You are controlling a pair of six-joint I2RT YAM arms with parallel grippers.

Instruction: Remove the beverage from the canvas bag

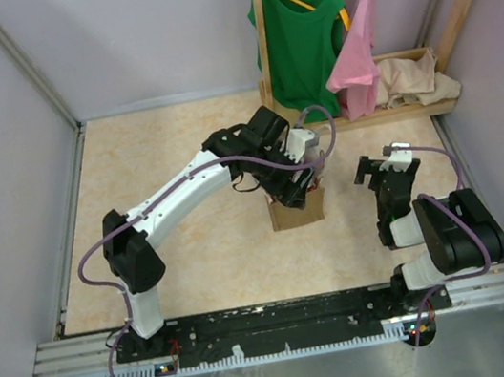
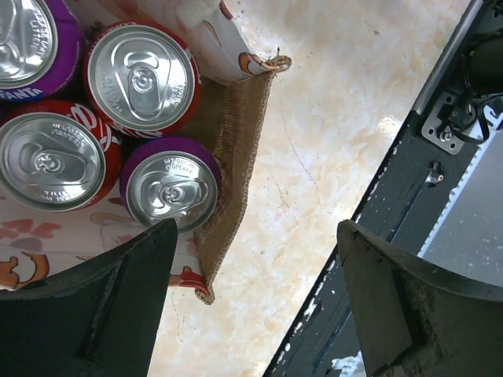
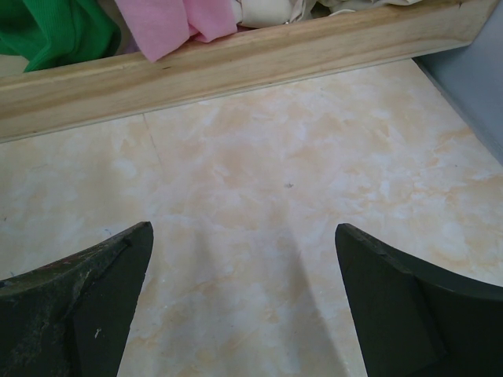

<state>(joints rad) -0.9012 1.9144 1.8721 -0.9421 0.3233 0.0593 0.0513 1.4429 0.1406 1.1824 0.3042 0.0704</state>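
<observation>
left gripper (image 2: pixel 258 228), jaws parted, should centre over the near purple can (image 2: pixel 169 188) in the canvas bag (image 2: pixel 236 133); right gripper (image 3: pixel 244 228) likewise parted.

The cream, marble-patterned table (image 1: pixel 161 165) carries the tan-brown canvas bag (image 1: pixel 293 215), which stands upright near its middle, and the pale wooden base (image 1: pixel 404 112) of a clothes rack along its far right edge, close behind the bag.
</observation>
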